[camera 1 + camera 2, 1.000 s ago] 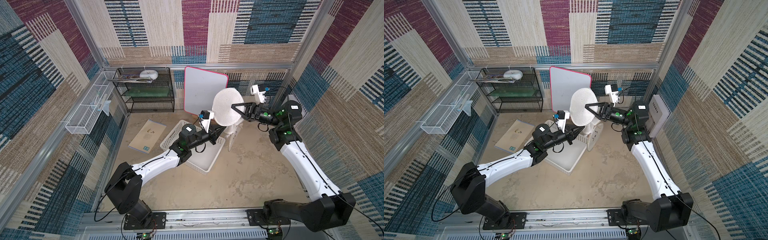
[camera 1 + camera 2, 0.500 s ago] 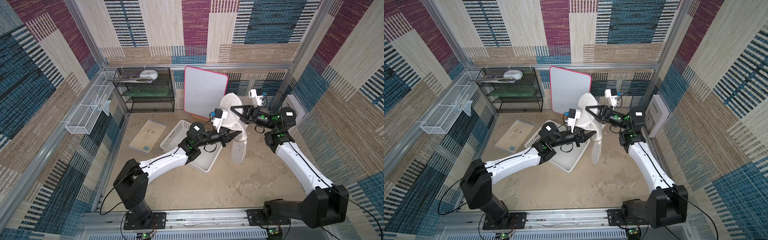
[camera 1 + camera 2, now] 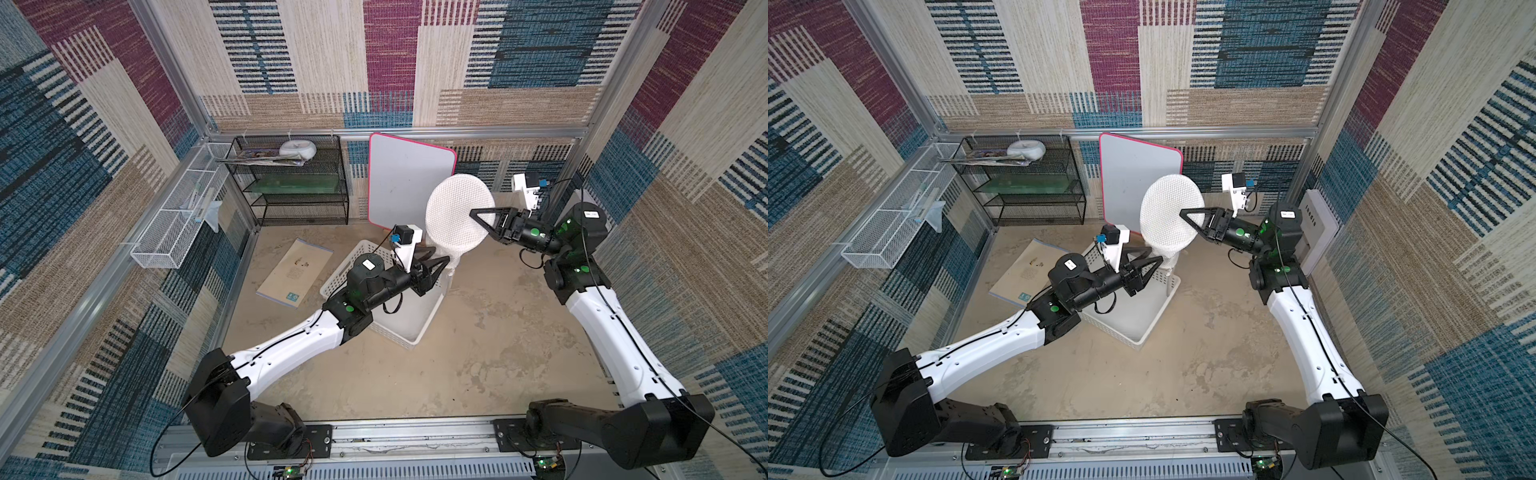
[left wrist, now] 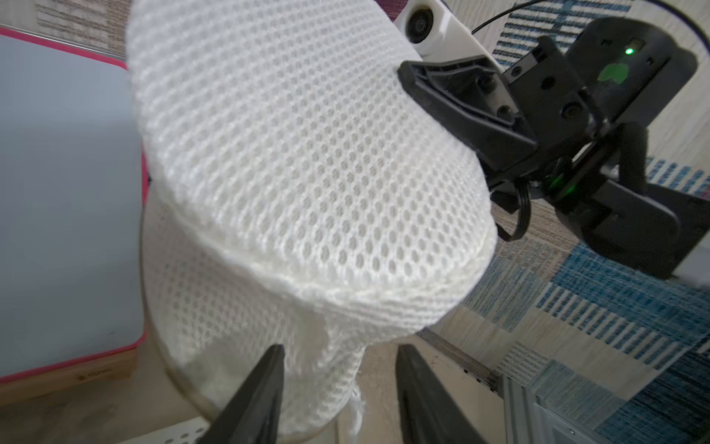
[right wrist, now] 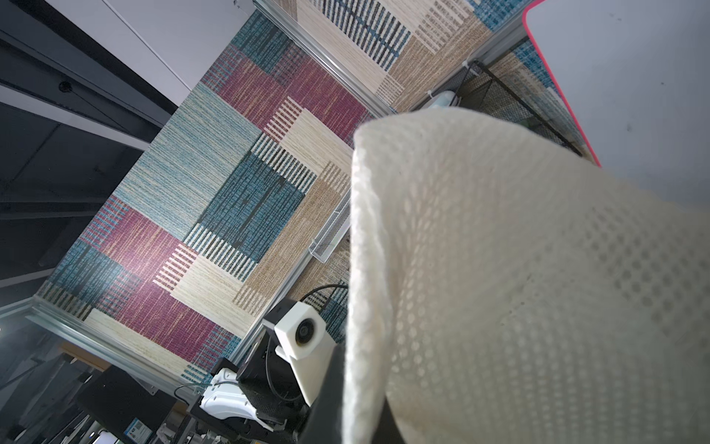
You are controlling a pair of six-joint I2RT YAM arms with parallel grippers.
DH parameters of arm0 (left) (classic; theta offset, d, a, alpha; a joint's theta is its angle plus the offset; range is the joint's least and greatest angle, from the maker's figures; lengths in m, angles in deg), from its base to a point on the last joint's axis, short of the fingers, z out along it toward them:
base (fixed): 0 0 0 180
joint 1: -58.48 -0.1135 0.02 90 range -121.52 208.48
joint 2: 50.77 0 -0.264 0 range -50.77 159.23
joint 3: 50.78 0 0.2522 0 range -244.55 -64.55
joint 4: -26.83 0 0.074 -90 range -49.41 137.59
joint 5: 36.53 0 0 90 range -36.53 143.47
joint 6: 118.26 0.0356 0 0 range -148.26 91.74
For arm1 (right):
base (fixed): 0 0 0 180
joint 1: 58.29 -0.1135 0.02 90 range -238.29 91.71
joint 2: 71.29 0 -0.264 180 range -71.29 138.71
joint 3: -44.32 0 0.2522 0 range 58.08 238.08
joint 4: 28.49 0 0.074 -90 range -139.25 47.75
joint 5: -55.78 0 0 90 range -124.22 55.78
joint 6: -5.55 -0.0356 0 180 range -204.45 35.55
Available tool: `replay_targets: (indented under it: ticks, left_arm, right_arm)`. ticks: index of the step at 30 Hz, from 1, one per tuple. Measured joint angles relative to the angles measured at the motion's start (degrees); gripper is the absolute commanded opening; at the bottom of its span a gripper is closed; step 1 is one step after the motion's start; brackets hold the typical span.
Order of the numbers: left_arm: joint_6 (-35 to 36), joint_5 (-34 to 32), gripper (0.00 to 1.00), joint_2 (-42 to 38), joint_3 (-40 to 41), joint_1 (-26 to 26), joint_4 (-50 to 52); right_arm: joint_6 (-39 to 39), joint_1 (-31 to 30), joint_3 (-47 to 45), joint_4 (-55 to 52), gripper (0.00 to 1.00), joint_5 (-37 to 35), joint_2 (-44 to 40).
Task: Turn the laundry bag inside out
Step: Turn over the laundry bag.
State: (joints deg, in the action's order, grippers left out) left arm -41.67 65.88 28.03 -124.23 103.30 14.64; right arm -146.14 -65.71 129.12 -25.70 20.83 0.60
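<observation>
Hanging from the right gripper (image 3: 476,215), the laundry bag (image 3: 451,208) is held raised above the far corner of the white basket (image 3: 411,332), in front of the pink-edged board (image 3: 405,178). The right gripper's jaws are pressed together on the bag's round mesh face, near its edge. The left gripper (image 3: 441,254) sits just below that face with its fingers (image 4: 261,384) spread. In the left wrist view the bag's narrow hanging portion drops between them.

Seemingly a lab: aluminium-framed, carpet-lined cell (image 3: 395,133).
</observation>
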Motion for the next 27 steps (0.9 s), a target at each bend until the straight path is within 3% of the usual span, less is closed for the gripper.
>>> replay_targets:
  ticks: [5, 10, 12, 15, 18, 22, 27]
  left_arm:
    - [6.5, -4.3, 0.87, -7.5, 4.4, -0.9, 7.1]
    - [12.8, -6.5, 0.57, -13.4, 4.8, -1.1, 13.7]
    - [17.1, -6.7, 0.51, -14.7, 3.2, -0.7, 15.4]
    - [25.4, -8.2, 0.54, -14.5, -1.3, 0.9, 17.7]
    - [36.1, -8.2, 0.72, -12.4, -5.8, 3.2, 20.1]
    - [48.3, -8.5, 0.76, -8.0, -10.6, 5.0, 26.9]
    - [59.0, -11.2, 0.79, -7.8, -10.1, 5.6, 32.9]
  right_arm:
    - [3.8, 0.1, 2.1, -6.1, 0.00, -1.7, 0.4]
    - [4.5, 0.0, 2.4, -8.3, 0.00, -2.1, 1.7]
    - [4.1, -0.2, 2.4, -9.1, 0.00, -2.1, 2.4]
    - [3.0, -1.7, 2.3, -10.4, 0.00, -2.3, 3.7]
    - [1.9, -3.9, 2.0, -11.3, 0.00, -2.3, 4.6]
    - [-0.3, -6.2, 1.3, -10.8, 0.00, -2.5, 5.2]
    - [-2.9, -9.7, 0.8, -8.9, 0.00, -3.6, 6.8]
